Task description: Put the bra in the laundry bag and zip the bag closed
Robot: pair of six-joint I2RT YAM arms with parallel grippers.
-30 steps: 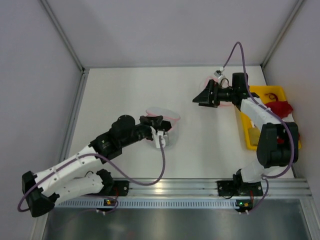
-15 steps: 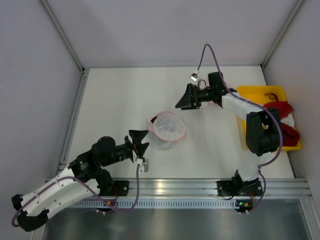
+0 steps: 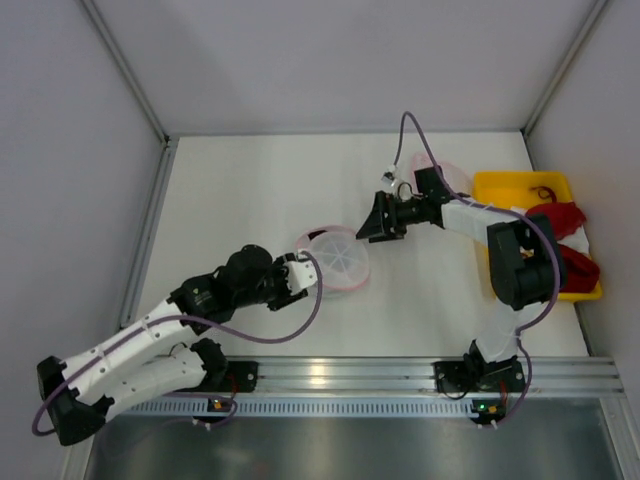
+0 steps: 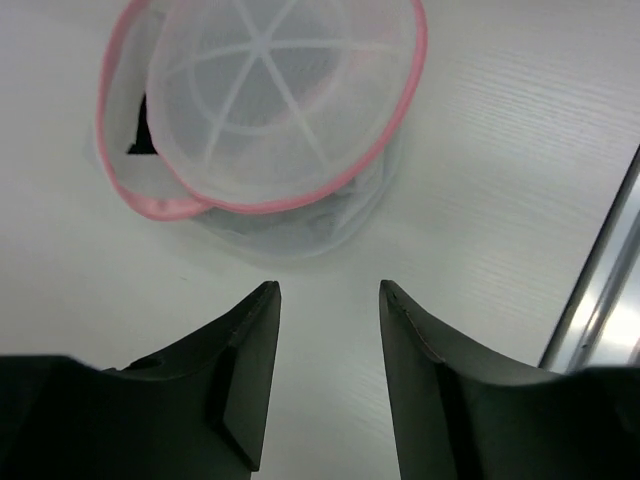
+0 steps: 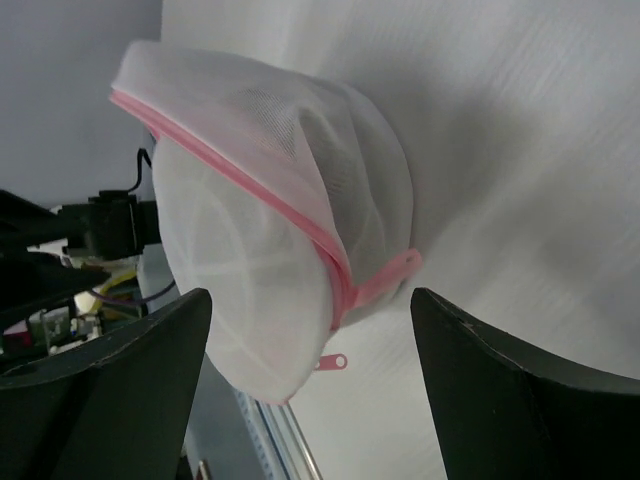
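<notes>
From above, the laundry bag [image 3: 336,259] lies on the white table [image 3: 230,200], a little left of the middle. The left gripper [image 3: 306,276] sits just beside its near-left edge, and the right gripper [image 3: 378,220] is near its far-right edge. Both are let go and carry nothing. There is bare table to the left and far side. At the right edge stands a yellow tray [image 3: 500,182] with red garments [image 3: 562,215], and a second mesh bag [image 3: 447,172] shows behind the right arm.

In the left wrist view the two dark fingers [image 4: 245,370] stand partly apart with only bare table between them, and the bag lies just ahead, untouched. Its pink rim gapes on the left, and the black bra [image 4: 140,128] shows inside. A metal rail [image 4: 600,290] runs along the right.

In the right wrist view the fingers [image 5: 120,370] are spread wide. The bag lies ahead between them, with its zip pull [image 5: 335,362] hanging low.
</notes>
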